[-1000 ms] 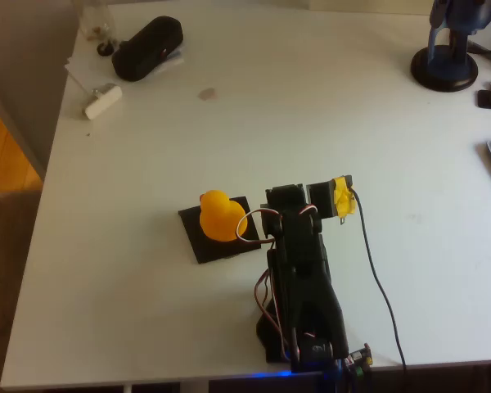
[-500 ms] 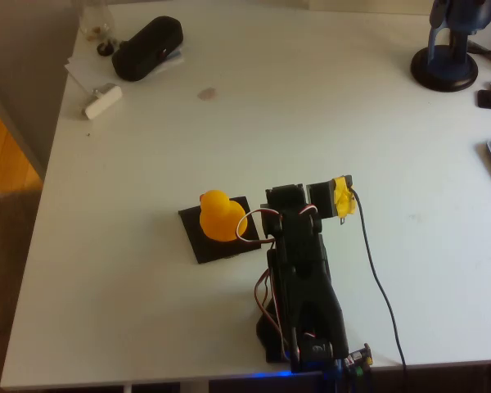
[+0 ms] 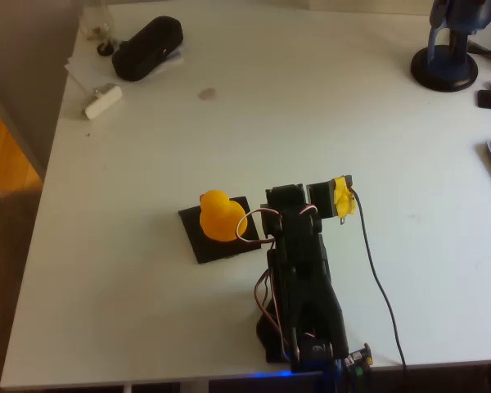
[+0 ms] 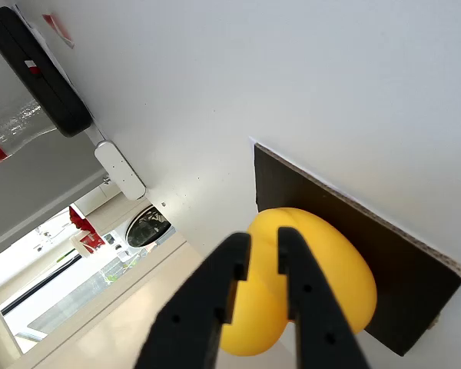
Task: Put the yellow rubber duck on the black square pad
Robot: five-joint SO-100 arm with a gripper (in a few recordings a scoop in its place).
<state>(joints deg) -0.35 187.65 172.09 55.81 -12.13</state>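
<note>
Duck: the yellow rubber duck (image 3: 220, 216) sits on the black square pad (image 3: 203, 242), centre frame, apparently delivered.
Gripper: the gripper (image 4: 263, 265), fingers nearly together, holds nothing, clear of the duck.

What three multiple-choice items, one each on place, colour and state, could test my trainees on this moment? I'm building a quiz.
1. Where is the yellow rubber duck?
A. on the thin black square pad
B. on the bare white table
C. beside the black oblong pouch

2. What colour is the small oblong block near the pouch?
A. red
B. white
C. blue

3. How is the gripper?
A. clamped on the duck
B. wide open
C. holding nothing, fingers nearly together

Key: 1 A, the overhead view shows the duck upon the pad. 2 B, the block is pale white. 3 C, the wrist view shows a narrow gap and the duck behind it.
</note>
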